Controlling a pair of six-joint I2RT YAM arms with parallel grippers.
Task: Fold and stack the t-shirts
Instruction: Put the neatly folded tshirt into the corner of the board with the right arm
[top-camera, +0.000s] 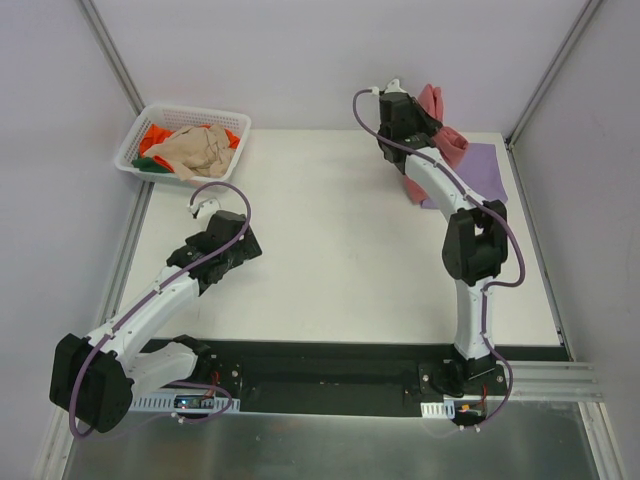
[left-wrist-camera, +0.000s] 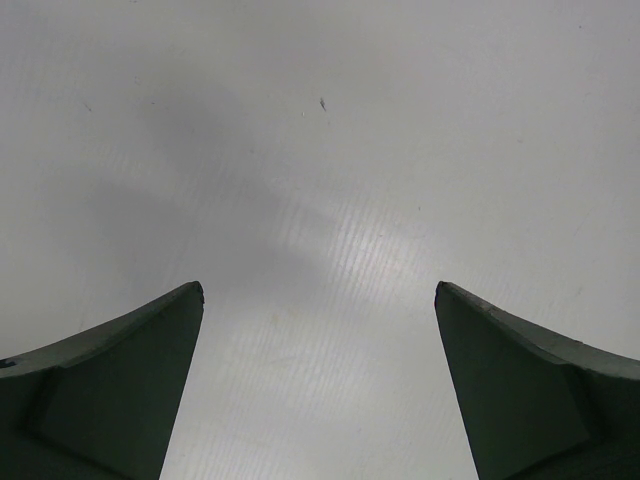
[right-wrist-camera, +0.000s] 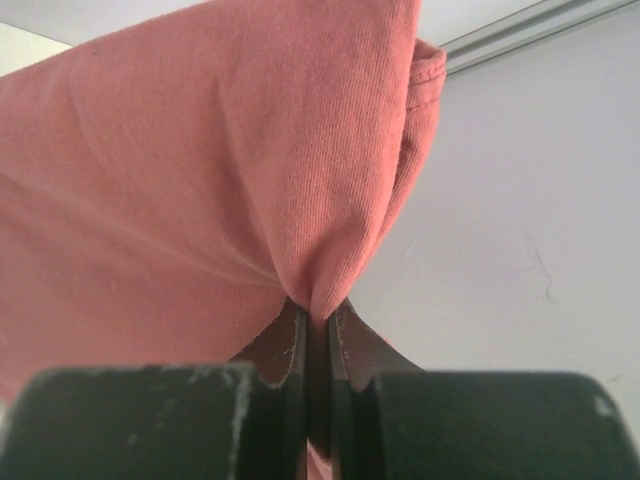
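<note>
**While one arm holds, one waits**

Since I think it belongs on the purple shirt far right, my right gripper pinches the rose-red shirt up high. My left gripper hangs wide apart, holding nothing, over the surface by the basket.

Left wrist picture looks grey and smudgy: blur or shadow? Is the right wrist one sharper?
Left wrist view: soft shadows on the white table, plus a pale glare patch showing faint ribbing, not blur. Right wrist view: the rose-red shirt has a crisp weave; the right end effector pinching it is dark and underlit.
</note>
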